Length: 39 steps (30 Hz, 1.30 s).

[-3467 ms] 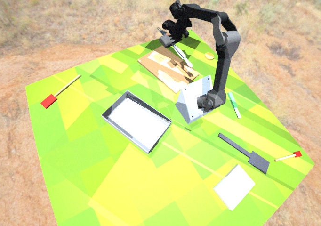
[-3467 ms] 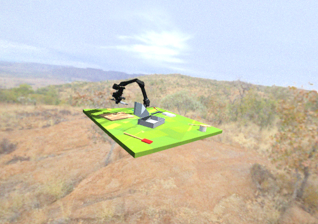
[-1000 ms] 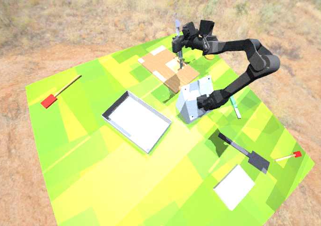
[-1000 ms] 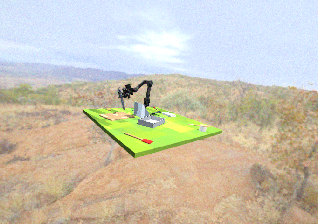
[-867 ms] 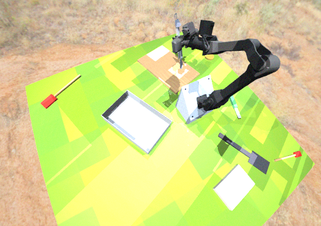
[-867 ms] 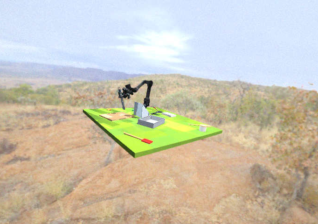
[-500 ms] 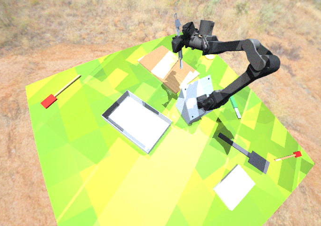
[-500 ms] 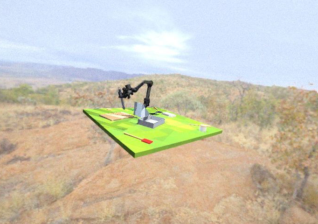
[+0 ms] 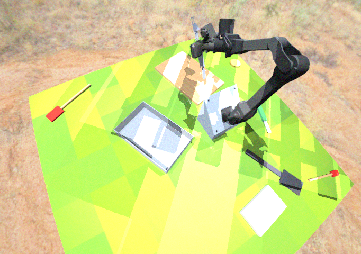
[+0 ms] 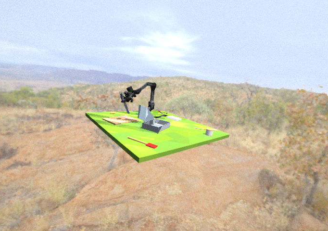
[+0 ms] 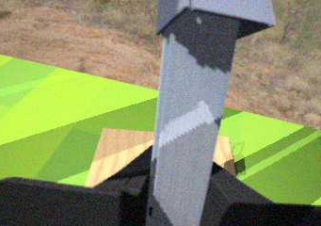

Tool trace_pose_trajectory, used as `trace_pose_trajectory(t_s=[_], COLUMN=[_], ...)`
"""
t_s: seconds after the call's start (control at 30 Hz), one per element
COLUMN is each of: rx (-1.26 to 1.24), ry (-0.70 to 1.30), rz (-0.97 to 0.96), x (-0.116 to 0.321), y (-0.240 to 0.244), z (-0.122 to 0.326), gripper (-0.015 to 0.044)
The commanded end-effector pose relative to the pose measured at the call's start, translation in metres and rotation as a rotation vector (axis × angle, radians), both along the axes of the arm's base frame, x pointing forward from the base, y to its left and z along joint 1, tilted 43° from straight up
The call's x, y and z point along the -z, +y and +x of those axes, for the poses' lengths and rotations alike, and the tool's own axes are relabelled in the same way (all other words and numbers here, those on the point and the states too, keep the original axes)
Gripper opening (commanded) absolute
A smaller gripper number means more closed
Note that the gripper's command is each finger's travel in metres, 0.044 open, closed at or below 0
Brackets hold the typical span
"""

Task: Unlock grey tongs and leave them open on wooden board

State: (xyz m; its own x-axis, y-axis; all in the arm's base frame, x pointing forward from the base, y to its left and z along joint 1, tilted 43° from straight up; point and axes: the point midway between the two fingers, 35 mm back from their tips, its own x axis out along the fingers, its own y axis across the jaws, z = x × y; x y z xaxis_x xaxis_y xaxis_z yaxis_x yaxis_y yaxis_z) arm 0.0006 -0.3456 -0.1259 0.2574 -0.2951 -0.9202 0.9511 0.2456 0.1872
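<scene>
1. Top: gripper point(image 9: 199, 51) point(image 10: 124, 99) point(image 11: 173, 153) clamped on grey tongs point(image 9: 203, 70) point(image 10: 126, 107) point(image 11: 188, 94), held up nr/over wooden board point(image 9: 172, 70) point(image 10: 115, 120) point(image 11: 116, 151); release now = likely drop/bounce off.
2. Ext: tongs tilted, tips prob. down; too much tilt might leave lock shut.
3. Wrist: jaws on tongs' body; weak squeeze → slip.

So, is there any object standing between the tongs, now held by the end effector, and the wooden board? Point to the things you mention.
Nothing visible stands between the tongs point(image 9: 203, 71) point(image 10: 126, 108) point(image 11: 188, 118) and the board point(image 9: 173, 70) point(image 10: 114, 120) point(image 11: 113, 146).

Black arm arched, reaching outward; end effector point(image 9: 199, 54) point(image 10: 123, 100) point(image 11: 173, 153) closed on something, raised.
</scene>
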Motion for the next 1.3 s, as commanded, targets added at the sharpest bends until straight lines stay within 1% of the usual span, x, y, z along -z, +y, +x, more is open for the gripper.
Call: trace_pose_trajectory(t_s=[0.0,0.6,1.27], rx=[-0.008,-0.033,-0.079], ry=[0.016,0.067,0.14], rz=[0.028,0.269,0.535], x=[0.003,0.029,0.044], y=[-0.009,-0.013,-0.008], z=[-0.001,0.002,0.005], gripper=[-0.015,-0.015,-0.015])
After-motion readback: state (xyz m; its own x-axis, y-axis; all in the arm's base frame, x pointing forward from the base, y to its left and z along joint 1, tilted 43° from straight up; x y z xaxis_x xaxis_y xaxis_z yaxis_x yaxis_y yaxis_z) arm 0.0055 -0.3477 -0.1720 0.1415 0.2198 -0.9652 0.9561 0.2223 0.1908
